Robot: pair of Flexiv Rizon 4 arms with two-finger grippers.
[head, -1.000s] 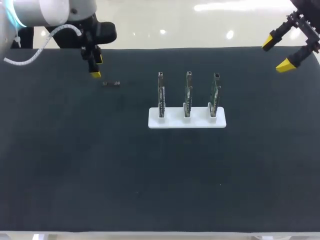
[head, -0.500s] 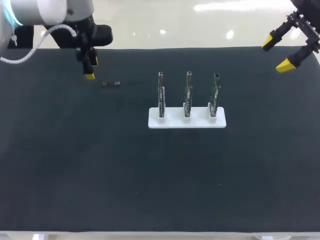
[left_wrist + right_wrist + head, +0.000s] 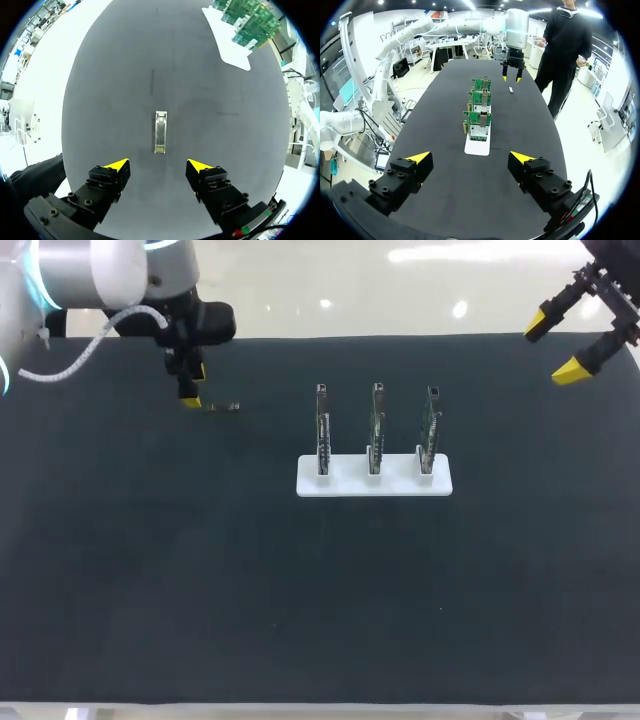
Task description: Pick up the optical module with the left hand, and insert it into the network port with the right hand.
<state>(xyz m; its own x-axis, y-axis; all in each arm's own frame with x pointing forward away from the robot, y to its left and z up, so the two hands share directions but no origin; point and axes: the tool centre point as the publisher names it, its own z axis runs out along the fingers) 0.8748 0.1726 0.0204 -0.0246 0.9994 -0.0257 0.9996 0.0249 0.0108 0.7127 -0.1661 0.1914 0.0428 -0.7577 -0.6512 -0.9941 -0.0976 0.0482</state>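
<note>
The left gripper is held wide open. The small module is laid flat on the table just ahead of it, untouched. Green boards are stood in a white holder. The right gripper is held wide open too.

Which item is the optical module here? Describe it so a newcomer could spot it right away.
On the dark table mat, look left of the white stand holding three upright circuit boards. The optical module is the small metal sliver lying flat, alone, just ahead of the left gripper.
</note>
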